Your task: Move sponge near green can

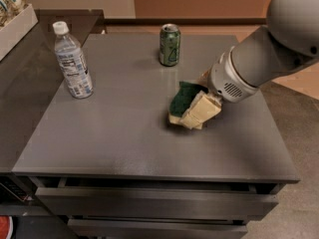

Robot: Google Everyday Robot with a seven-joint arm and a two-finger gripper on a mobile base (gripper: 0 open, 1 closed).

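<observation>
The sponge (178,99), dark green on top with a pale yellow base, is tilted just above or on the grey table (119,133), right of centre. My gripper (193,101) is shut on the sponge, one tan finger (202,111) in front of it and the other behind. The white arm reaches in from the upper right. The green can (169,45) stands upright at the back of the table, about a can's height beyond the sponge and slightly left of it.
A clear plastic water bottle (73,61) stands at the left of the table. A white box of packets (12,19) sits on the darker counter at far left. Drawer fronts (149,203) lie below the table's front edge.
</observation>
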